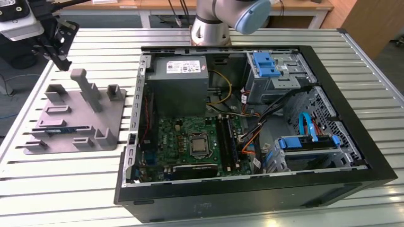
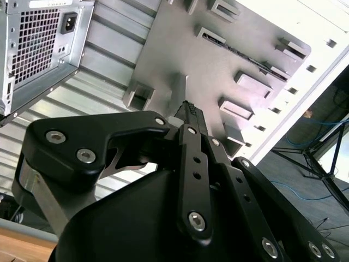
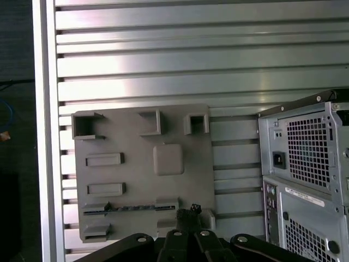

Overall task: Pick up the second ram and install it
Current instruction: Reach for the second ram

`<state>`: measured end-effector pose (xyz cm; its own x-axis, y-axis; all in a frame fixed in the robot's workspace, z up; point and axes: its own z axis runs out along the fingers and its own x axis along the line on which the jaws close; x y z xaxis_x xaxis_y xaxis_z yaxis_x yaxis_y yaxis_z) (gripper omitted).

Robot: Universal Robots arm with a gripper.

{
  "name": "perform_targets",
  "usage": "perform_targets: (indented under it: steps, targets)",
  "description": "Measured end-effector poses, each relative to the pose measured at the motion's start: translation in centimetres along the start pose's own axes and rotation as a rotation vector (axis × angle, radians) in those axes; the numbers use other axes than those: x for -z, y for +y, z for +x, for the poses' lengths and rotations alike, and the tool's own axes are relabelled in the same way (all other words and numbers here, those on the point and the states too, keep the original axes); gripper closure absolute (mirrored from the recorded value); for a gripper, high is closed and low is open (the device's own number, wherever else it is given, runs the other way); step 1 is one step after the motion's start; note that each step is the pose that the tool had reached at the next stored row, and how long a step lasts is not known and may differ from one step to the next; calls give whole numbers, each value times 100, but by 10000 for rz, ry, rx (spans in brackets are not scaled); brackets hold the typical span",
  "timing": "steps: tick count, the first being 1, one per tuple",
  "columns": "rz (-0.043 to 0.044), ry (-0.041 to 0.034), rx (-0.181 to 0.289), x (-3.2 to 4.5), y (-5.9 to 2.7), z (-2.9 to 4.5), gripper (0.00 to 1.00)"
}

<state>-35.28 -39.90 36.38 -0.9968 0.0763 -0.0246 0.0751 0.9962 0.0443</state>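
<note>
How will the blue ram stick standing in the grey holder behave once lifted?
The ram stick is thin and flat, so probably light and stiff, yet likely fragile as a bare board. It stands on edge in a slot of the grey holder, so it should lift straight out, not roll.

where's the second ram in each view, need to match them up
Exterior view: the second ram lies on the grey plate, at the exterior view's left.
First wrist view: dark strip near one plate edge.
Second wrist view: thin edge-on strip, probably it.
Shared landmark: the plate's tall post.
</note>
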Motion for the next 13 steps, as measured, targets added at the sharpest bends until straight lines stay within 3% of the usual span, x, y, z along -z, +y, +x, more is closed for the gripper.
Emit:
perform_targets:
  steps: [13]
  targets:
    - [0, 0, 0, -44, -14, 160, 90]
